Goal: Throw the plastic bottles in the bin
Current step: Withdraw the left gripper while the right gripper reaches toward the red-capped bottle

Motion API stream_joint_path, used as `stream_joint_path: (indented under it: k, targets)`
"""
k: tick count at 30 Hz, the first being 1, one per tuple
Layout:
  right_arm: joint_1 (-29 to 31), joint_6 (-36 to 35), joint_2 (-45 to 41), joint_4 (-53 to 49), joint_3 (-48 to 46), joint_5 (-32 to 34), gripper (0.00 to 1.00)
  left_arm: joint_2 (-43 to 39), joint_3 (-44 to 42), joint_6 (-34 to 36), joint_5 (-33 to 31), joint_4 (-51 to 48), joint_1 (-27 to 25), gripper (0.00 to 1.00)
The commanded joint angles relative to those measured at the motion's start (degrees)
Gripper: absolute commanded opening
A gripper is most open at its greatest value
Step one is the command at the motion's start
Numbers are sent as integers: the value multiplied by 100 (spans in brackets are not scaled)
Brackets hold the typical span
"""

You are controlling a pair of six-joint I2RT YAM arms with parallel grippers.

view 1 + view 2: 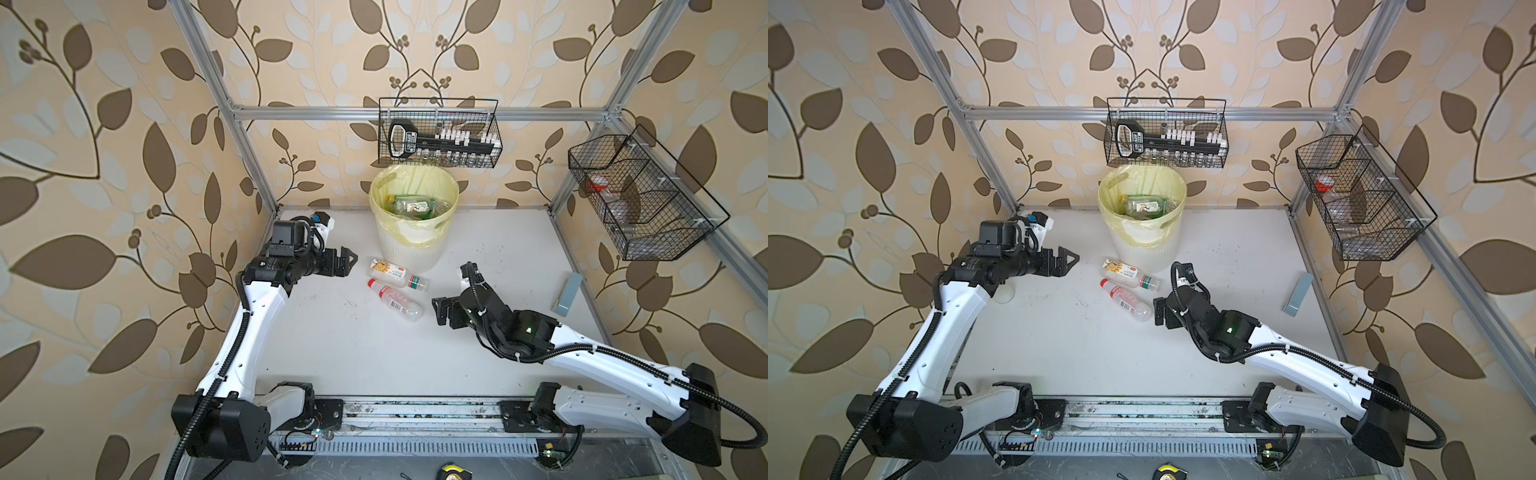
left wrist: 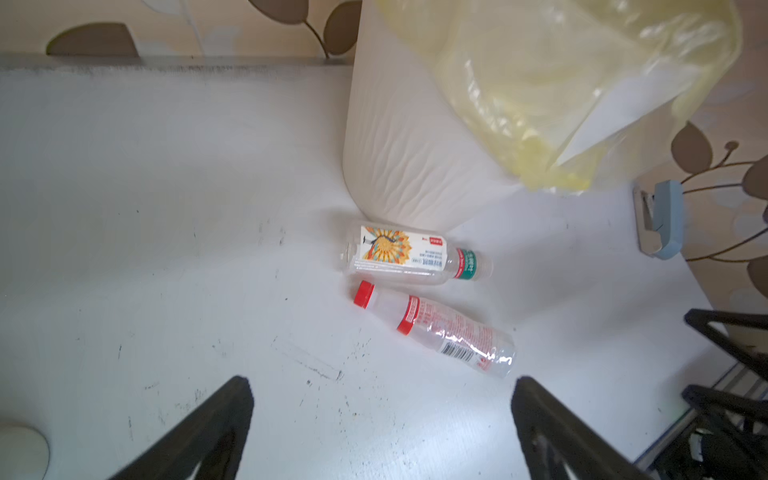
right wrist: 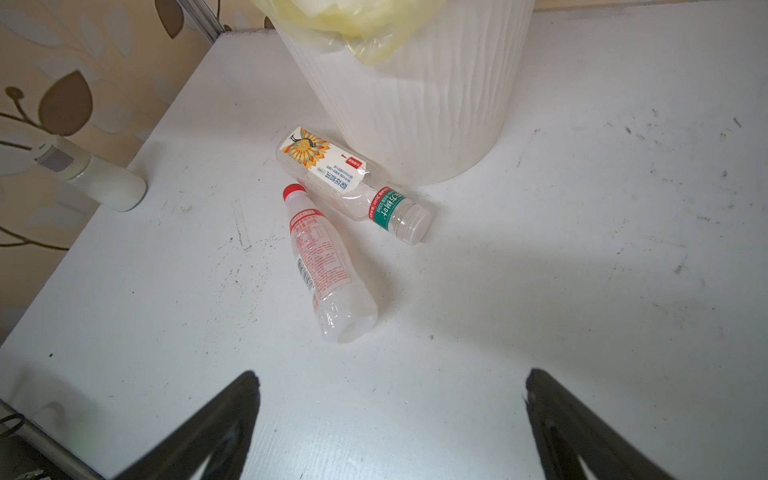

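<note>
Two plastic bottles lie on the white table in front of the bin [image 1: 409, 253] [image 1: 1144, 253]. One is clear with an orange fan label and a green neck band [image 1: 392, 272] [image 2: 407, 257] [image 3: 332, 174], close to the bin's foot. The other is clear with a red cap [image 1: 395, 299] [image 2: 436, 328] [image 3: 324, 266]. More bottles [image 1: 415, 206] lie inside the bin's yellow bag. My left gripper [image 1: 349, 264] [image 2: 380, 386] hangs open left of both, empty. My right gripper [image 1: 436, 311] [image 3: 390, 382] stands open just right of the red-capped bottle, empty.
A black wire basket [image 1: 438, 133] hangs on the back rail above the bin, another [image 1: 640, 195] on the right rail. A blue-grey block [image 1: 567, 293] lies near the table's right edge. A whitish jar [image 1: 1005, 294] stands under my left arm.
</note>
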Motion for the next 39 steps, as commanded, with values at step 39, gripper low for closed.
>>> stream_joint_path:
  k: [39]
  targets:
    - [22,-734,2121,868,663,-941,100,331,-1196,1480,1007,-166,685,99]
